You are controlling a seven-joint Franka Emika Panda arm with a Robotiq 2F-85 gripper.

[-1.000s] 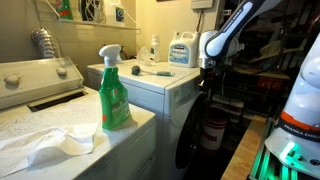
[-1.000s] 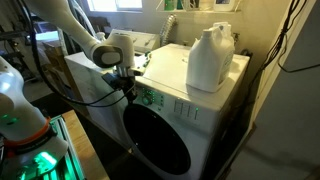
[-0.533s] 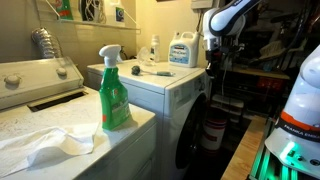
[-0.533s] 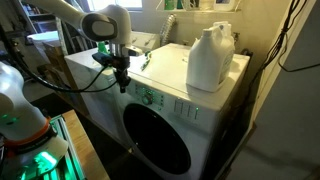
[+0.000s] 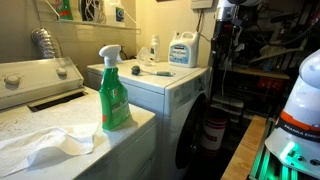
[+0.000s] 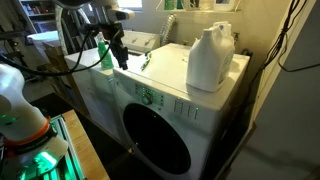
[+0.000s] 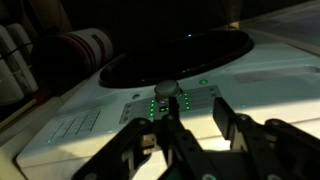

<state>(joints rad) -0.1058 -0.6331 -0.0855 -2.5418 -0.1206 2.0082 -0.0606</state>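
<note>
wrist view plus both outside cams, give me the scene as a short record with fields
hand: black two-fingered hand, open, holding nothing, in the air near the washer's front, touching nothing
nearest thing: round silver dial on the white control panel, green lights lit beside it
machine: white front-loading washing machine with dark round door
on the machine's top: white plastic jug, upright
foreground surface: green spray bottle, upright; crumpled white cloth beside it

The claw (image 6: 119, 55) hangs over the front corner of the washer (image 6: 170, 72) — just above its control panel (image 6: 150, 98) — while a white jug (image 6: 210, 57) stands upright on top, well apart.
</note>
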